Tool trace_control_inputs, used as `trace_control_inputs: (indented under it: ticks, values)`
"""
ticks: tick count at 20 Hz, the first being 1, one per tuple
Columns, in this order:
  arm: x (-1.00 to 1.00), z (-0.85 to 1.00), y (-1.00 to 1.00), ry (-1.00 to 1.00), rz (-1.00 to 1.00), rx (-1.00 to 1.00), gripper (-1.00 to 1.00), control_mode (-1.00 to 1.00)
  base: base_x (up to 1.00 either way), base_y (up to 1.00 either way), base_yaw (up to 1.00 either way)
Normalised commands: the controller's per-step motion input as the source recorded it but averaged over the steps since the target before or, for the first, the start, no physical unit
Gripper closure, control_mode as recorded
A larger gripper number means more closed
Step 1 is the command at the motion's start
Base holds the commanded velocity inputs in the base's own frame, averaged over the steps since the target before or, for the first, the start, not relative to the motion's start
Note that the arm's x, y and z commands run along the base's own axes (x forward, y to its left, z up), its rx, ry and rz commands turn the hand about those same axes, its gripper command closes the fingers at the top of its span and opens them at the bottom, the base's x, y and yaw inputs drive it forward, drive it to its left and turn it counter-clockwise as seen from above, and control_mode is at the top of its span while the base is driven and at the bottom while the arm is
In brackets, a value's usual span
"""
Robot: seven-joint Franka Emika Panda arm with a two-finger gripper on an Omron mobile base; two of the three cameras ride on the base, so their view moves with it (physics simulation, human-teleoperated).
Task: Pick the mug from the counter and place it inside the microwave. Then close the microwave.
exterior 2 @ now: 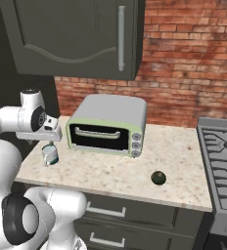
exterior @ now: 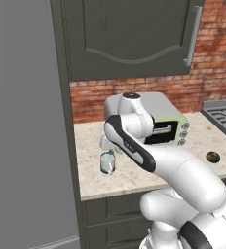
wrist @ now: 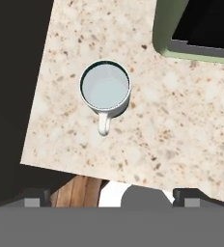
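The mug (wrist: 105,89) stands upright on the counter (wrist: 181,125), near its left end and just beside the front corner of the toaster oven (exterior 2: 105,128), apart from it. Your gripper (exterior: 108,146) hangs above the counter, off to the side of the mug, with its fingers spread wide, clamped on nothing.

Handling, as judged: the mug looks glassy and thin-walled, so expect it to be light, rigid, smooth and breakable. A hard squeeze or a knock against the oven corner is the risk. Take it across the cylindrical body, or over one wall at the rim, with the pads clear of the handle (wrist: 104,124).

Orientation: the long axis is vertical, mouth open upward toward the hand camera. In the hand view the handle points toward the bottom of the picture, that is, toward the counter's front edge and away from the oven. Set the fingers either side of the body, across the handle's line.
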Motion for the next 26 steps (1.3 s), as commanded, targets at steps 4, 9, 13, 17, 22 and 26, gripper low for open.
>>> trace_control_inputs:
  ticks: [4,9,13,17,22,26]
  values:
    - [0.10,-0.01,0.06,-0.01,0.00,0.00,-1.00,-1.00,0.00,0.00,0.00]
    - [0.14,-0.12,0.11,0.00,-0.01,0.00,-1.00,-1.00,0.00,0.00,0.00]
    - [0.07,-0.17,0.03,0.00,0.00,0.00,-1.00,-1.00,0.00,0.00,0.00]
    - [0.00,-0.25,0.00,0.00,0.00,0.00,-1.00,-1.00,0.00,0.00,0.00]
    - [0.00,-0.15,0.00,0.00,0.00,0.00,-1.00,-1.00,0.00,0.00,0.00]
    - [0.00,-0.26,0.00,0.00,0.00,0.00,-1.00,-1.00,0.00,0.00,0.00]
